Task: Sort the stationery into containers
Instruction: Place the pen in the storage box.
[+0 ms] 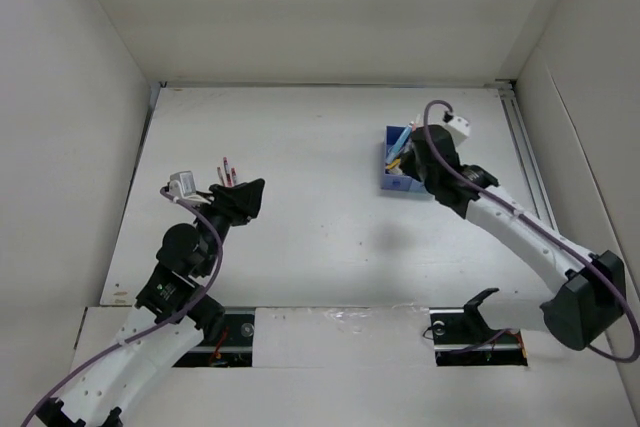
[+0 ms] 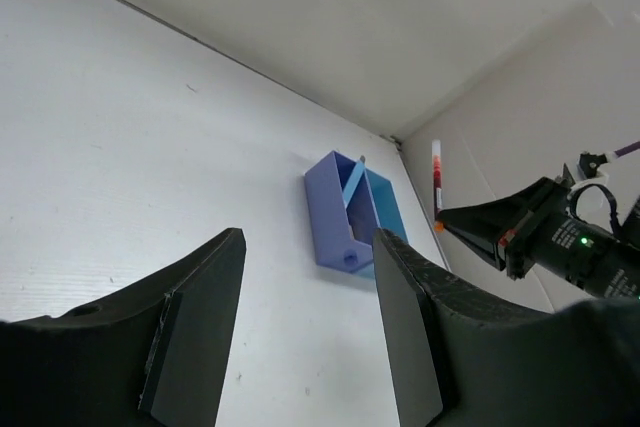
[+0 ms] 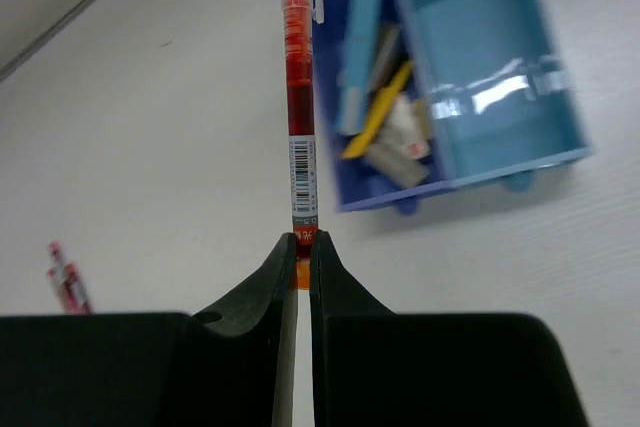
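Observation:
My right gripper (image 3: 303, 242) is shut on the end of a red-and-white pen (image 3: 298, 97) that stands up from its jaws, lifted beside the blue container (image 3: 560, 97). The darker compartment holds a light blue pen (image 3: 360, 37), a yellow piece (image 3: 378, 117) and beige blocks (image 3: 400, 152). The lighter compartment looks bare. Three red pens (image 1: 228, 169) lie on the table at the left, just beyond my left gripper (image 1: 256, 199). Seen from the left wrist, the left gripper (image 2: 310, 242) is open with nothing between its fingers and faces the container (image 2: 330, 217) and the held pen (image 2: 437, 177).
White walls close in the table on the left, back and right. The container (image 1: 398, 179) sits at the back right, near the right wall's rail (image 1: 525, 147). The right arm (image 1: 520, 232) stretches over the table's right side.

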Controlling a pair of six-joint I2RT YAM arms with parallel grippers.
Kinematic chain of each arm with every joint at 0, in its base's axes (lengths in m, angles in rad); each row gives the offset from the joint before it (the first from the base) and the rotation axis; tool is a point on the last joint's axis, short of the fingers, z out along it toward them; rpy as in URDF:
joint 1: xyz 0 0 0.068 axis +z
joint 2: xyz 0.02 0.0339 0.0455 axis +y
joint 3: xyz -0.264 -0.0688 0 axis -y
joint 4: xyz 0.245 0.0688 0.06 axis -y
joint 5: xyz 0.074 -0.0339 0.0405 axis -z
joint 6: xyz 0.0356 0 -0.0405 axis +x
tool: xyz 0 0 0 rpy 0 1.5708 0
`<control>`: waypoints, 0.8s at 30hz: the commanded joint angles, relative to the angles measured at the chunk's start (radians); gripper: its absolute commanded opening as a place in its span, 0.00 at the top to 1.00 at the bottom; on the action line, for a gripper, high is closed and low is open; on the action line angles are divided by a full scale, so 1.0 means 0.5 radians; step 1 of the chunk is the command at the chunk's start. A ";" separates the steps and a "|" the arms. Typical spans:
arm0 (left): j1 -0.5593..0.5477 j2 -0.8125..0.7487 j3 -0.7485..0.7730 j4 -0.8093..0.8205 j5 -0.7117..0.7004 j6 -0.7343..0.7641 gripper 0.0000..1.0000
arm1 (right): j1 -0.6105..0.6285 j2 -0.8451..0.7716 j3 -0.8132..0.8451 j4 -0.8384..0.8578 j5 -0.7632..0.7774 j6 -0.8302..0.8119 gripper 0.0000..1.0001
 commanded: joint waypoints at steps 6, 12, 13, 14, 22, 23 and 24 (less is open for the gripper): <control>-0.006 0.025 0.083 0.183 0.122 0.074 0.49 | -0.524 -0.047 -0.186 -0.116 -0.198 0.025 1.00; -0.006 0.044 0.083 0.202 0.119 0.074 0.49 | -0.727 0.064 -0.186 0.007 -0.569 -0.103 1.00; -0.006 0.044 0.083 0.202 0.119 0.074 0.49 | -0.748 0.082 -0.186 0.038 -0.612 -0.104 1.00; -0.006 0.044 0.083 0.202 0.140 0.074 0.49 | -0.748 0.082 -0.186 0.056 -0.673 -0.122 1.00; -0.006 0.062 0.064 0.202 0.140 0.074 0.49 | -0.810 0.184 -0.226 0.105 -0.766 -0.140 1.00; -0.006 0.062 0.064 0.202 0.140 0.074 0.49 | -0.810 0.184 -0.226 0.105 -0.766 -0.140 1.00; -0.006 0.062 0.064 0.202 0.113 0.074 0.49 | -0.837 0.184 -0.244 0.124 -0.748 -0.140 1.00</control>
